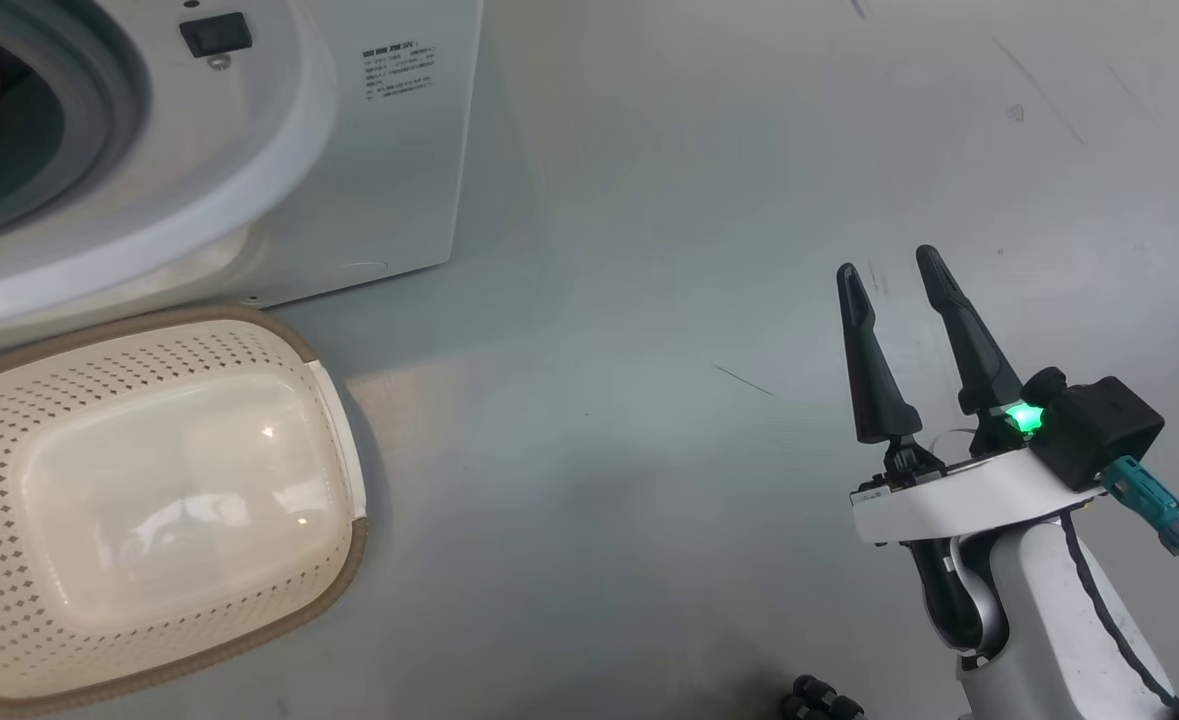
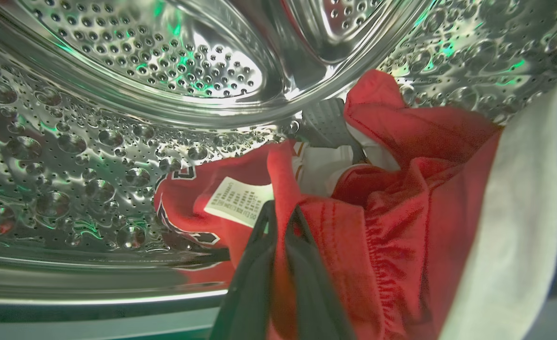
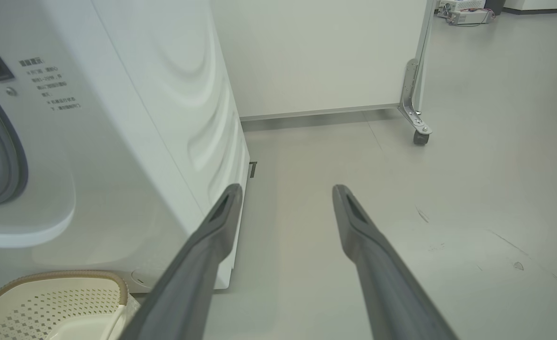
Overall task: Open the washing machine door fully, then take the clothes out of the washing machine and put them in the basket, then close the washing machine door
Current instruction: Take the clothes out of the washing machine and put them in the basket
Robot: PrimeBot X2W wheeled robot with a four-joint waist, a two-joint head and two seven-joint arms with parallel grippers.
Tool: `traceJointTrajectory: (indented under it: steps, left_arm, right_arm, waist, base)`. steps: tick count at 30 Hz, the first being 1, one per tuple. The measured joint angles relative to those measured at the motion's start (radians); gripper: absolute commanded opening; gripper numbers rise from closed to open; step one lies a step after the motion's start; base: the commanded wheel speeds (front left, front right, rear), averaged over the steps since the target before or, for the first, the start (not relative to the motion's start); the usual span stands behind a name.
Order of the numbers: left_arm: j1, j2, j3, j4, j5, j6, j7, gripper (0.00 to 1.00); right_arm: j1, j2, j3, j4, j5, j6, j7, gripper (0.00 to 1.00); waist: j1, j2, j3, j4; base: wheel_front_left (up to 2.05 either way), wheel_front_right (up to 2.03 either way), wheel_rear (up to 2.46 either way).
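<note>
pinching a fold of the clothes (image 2: 401, 212) between its dark fingers, the left gripper (image 2: 281, 210) is clamped inside the washing machine (image 1: 379, 180), where the left wrist view gives the dimpled, perforated steel drum (image 2: 94, 156), slick red fabric with a gathered waistband right of the fingers and a white care label (image 2: 238, 203) just left of the tips. the head view adds the basket (image 1: 149, 340), cream perforated plastic with a brown woven-look rim, well left of the right gripper (image 1: 887, 262), whose tapered fingers stand spread over smooth grey floor (image 1: 649, 400). the right wrist view offers the machine's ribbed white side panel (image 3: 202, 118) left of those fingers.
</note>
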State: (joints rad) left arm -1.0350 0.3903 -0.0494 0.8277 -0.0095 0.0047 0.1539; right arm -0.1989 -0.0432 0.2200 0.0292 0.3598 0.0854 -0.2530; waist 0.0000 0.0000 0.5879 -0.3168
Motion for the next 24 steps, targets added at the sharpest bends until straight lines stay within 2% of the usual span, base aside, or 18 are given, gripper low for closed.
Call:
traceJointTrajectory:
  steps: [10, 24]
  left_arm:
    - [0.075, -0.069, 0.013, 0.041, -0.044, -0.002, -0.136, 0.0]
    - [0.185, -0.168, 0.04, 0.056, -0.128, -0.043, -0.355, 0.0]
  right_arm:
    - [0.005, 0.0, -0.031, 0.021, -0.037, 0.001, 0.0, 1.0]
    - [0.06, 0.0, -0.08, 0.026, -0.06, 0.007, 0.0, 1.0]
  waist:
    - [0.0, 0.0, -0.071, 0.036]
    - [0.0, 0.0, -0.166, 0.115]
  base:
    - [0.0, 0.0, 0.0]
    - [0.0, 0.0, 0.0]
